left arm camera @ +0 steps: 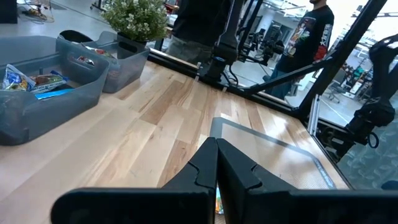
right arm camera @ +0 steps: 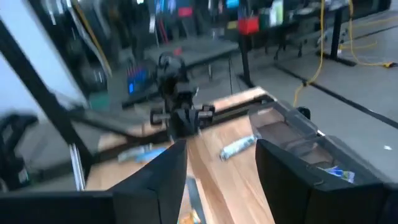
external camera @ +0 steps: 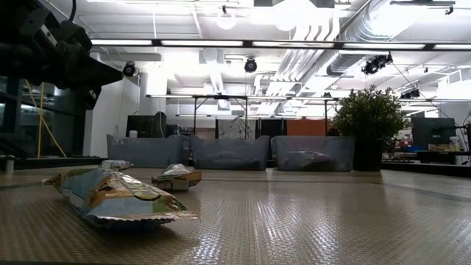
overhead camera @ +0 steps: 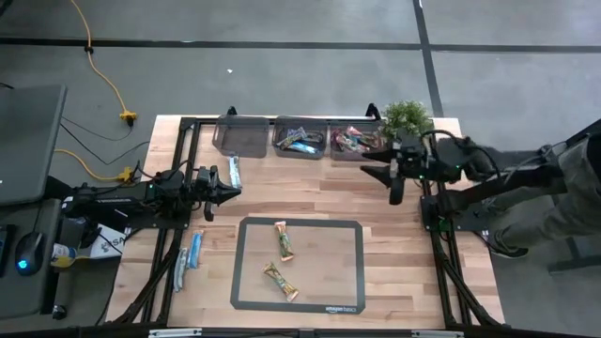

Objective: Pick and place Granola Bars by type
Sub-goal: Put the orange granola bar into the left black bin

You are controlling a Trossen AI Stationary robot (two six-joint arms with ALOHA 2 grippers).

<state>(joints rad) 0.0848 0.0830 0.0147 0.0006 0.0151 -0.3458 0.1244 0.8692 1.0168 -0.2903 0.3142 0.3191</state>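
Right gripper [overhead camera: 392, 177] hangs above the bare wood with its fingers spread and nothing between them, just in front of the bin [overhead camera: 359, 143] that holds red-pink bars, with the small potted plant [overhead camera: 407, 115] close beside it. Left gripper [overhead camera: 228, 187] rests on the other side of the table, fingers [left arm camera: 214, 168] pressed together and empty, with a pale blue-white bar [overhead camera: 235, 170] lying on the wood just beyond its tip. Two tan and green bars [overhead camera: 283, 240] lie on the dark-edged mat [overhead camera: 349, 272] in the middle of the table, between the two arms and well below the right gripper's reach line; two more blue bars [overhead camera: 194, 249] lie near the left arm's base. Next to the red-pink bin sit a middle bin [overhead camera: 300, 138] with blue bars and an end bin [overhead camera: 241, 134] that looks empty. Judging by the open, unloaded fingers beside the bins, the right arm seems to be between bars, free to fetch another. That next move would call for swinging toward the mat, lowering over one tan bar, lining the fingers across its narrow width, and closing gently on the crinkly wrapper.
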